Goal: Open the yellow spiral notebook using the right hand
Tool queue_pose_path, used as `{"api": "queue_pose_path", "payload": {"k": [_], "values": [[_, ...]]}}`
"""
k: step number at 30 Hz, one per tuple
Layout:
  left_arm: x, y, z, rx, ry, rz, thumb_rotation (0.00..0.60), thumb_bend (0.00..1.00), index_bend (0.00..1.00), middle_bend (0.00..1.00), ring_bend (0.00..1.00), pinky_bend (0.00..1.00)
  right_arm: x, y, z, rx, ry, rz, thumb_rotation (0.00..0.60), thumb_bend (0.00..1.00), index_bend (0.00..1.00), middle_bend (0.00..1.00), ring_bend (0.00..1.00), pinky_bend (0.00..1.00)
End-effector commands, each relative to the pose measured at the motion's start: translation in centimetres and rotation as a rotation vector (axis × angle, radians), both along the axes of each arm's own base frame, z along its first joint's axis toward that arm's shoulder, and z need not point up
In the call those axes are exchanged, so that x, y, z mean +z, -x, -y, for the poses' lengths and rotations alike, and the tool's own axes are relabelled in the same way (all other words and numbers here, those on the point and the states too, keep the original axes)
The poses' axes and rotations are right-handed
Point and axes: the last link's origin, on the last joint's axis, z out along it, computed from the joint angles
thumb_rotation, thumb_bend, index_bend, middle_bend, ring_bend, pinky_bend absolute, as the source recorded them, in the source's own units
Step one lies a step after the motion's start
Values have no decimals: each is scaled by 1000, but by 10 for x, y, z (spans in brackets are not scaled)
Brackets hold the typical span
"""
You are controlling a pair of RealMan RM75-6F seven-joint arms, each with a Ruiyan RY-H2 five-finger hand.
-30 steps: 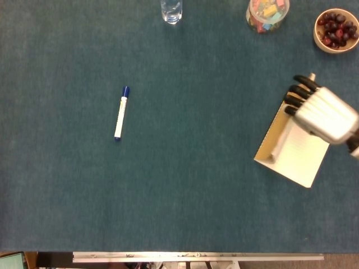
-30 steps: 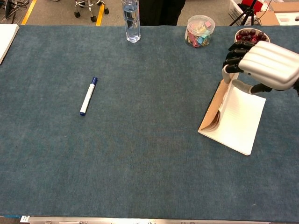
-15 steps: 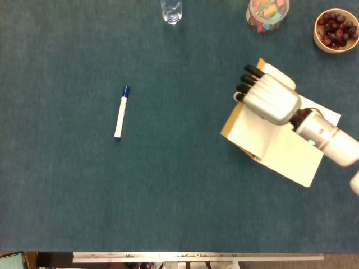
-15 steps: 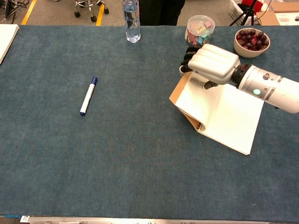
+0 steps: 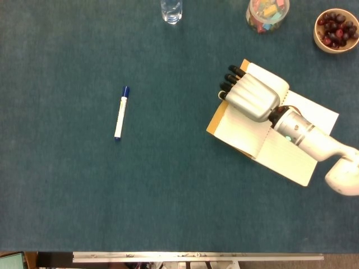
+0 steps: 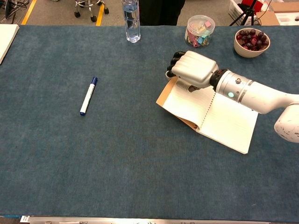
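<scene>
The yellow spiral notebook (image 5: 283, 157) lies open on the right side of the blue table, its lined pages (image 6: 226, 123) facing up. Its tan cover (image 6: 163, 96) and a few sheets are turned over to the left and still stand slightly raised off the table. My right hand (image 5: 251, 96) is on top of that turned part, with its dark fingers (image 6: 175, 62) curled over the far edge of the cover and sheets. The chest view shows this hand (image 6: 194, 69) with the white forearm running off to the right. My left hand is in neither view.
A blue-capped marker (image 5: 120, 112) lies at the left centre. Along the far edge stand a water bottle (image 6: 131, 21), a jar of coloured clips (image 6: 200, 30) and a bowl of dark red fruit (image 6: 251, 41). A white sheet (image 6: 5, 37) sits at the far left corner.
My right hand has swung the cover and sheets from upright over to the left. The notebook has gone from half raised to spread open, and the hand has moved left with it.
</scene>
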Motion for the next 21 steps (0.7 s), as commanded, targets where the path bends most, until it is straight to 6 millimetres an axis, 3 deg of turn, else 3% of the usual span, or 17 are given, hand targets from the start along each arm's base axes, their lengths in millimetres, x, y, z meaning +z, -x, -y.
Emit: {"api": "queue_pose_path", "payload": {"k": [1, 4, 8, 14, 21], "values": [[0, 0, 0, -1, 0, 0, 600, 486, 79, 104, 21, 58, -8, -1, 1, -2, 24, -26, 600, 453, 381, 319, 189, 174], [1, 0, 0, 0, -3, 1, 600, 486, 79, 104, 21, 58, -14, -4, -1, 8, 45, -36, 600, 449, 283, 266, 145, 153], [0, 0, 1, 1, -1, 1, 600, 486, 79, 104, 21, 58, -20, -8, -2, 31, 78, -59, 600, 443, 225, 228, 116, 127], [1, 0, 1, 3, -2, 2, 600, 486, 79, 104, 21, 58, -26, -15, -5, 60, 107, -61, 600, 442, 214, 216, 114, 124], [1, 0, 1, 3, 1, 2, 600, 486, 79, 104, 22, 58, -13, -23, -13, 69, 86, 48, 600, 442, 214, 216, 113, 123]]}}
